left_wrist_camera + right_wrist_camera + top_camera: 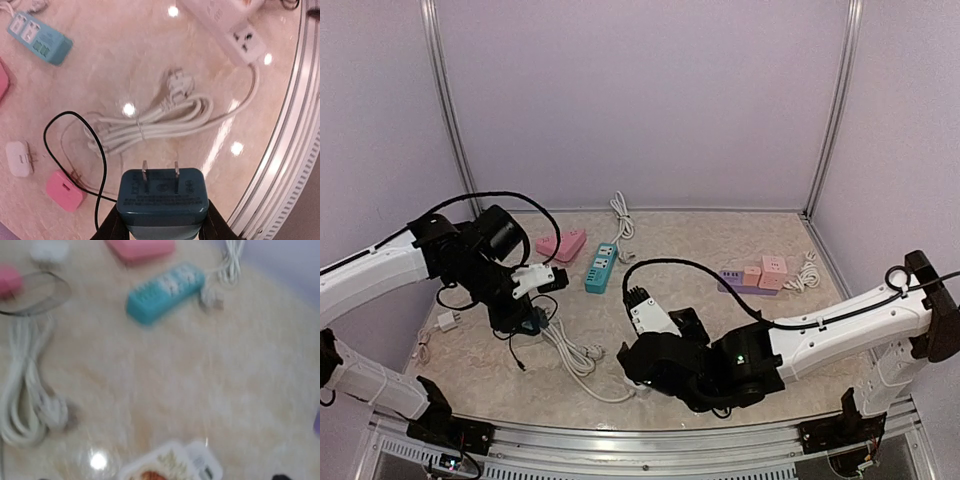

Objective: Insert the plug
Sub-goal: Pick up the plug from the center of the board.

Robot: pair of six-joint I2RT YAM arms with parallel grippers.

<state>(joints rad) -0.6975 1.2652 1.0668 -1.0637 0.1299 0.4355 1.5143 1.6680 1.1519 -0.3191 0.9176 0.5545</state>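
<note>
A dark teal plug (162,192) sits between my left gripper's (163,212) black fingers, its two flat prongs pointing away from the wrist. The jaws are shut on its sides. In the top view that gripper (533,318) hangs low over the left of the table with the plug (534,326) under it. A white power strip (240,40) lies toward the upper right of the left wrist view, one socket facing up. My right gripper (650,330) is open above this strip (642,305) at mid-table; its end (170,465) shows blurred in the right wrist view, where the fingers are hidden.
The strip's coiled white cable (150,125) lies between the arms. A teal power strip (601,267) and a pink one (561,244) lie at the back, a purple strip with pink cubes (752,278) to the right. Small pink (64,190) and white (19,158) adapters and a thin black wire (100,165) lie near the plug.
</note>
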